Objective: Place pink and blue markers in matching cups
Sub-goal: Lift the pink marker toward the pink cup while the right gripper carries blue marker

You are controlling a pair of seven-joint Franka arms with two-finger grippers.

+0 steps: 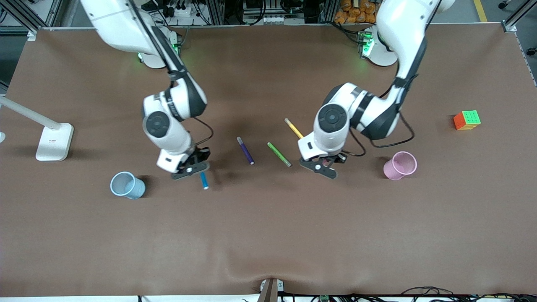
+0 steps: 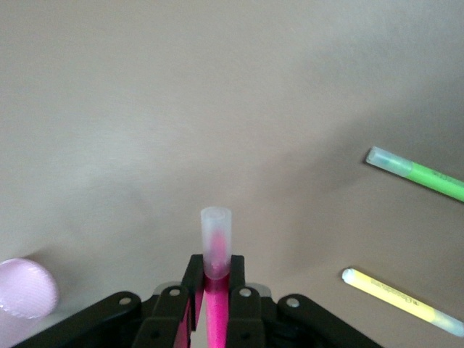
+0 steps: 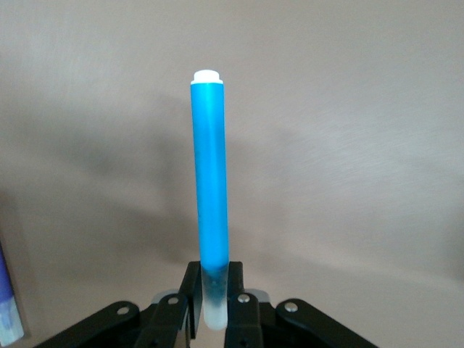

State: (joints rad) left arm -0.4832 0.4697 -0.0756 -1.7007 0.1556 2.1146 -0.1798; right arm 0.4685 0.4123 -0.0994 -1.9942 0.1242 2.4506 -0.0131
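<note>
My right gripper (image 1: pixel 194 168) is shut on the greyish cap end of the blue marker (image 1: pixel 204 181), low over the table. In the right wrist view the blue marker (image 3: pixel 209 181) sticks out past that gripper (image 3: pixel 214 286). The pale blue cup (image 1: pixel 127 185) stands beside it, toward the right arm's end of the table. My left gripper (image 1: pixel 323 167) is shut on the pink marker (image 2: pixel 215 250), whose pale cap pokes out between the fingers of the gripper (image 2: pixel 215 279). In the front view the hand hides the pink marker. The pale pink cup (image 1: pixel 400 165) stands toward the left arm's end, and the left wrist view shows the pink cup (image 2: pixel 25 291) too.
Between the two grippers lie a dark purple marker (image 1: pixel 245 150), a green marker (image 1: pixel 279 154) and a yellow marker (image 1: pixel 293 128). A colourful puzzle cube (image 1: pixel 467 120) sits near the left arm's end. A white stand (image 1: pixel 53 141) is at the right arm's end.
</note>
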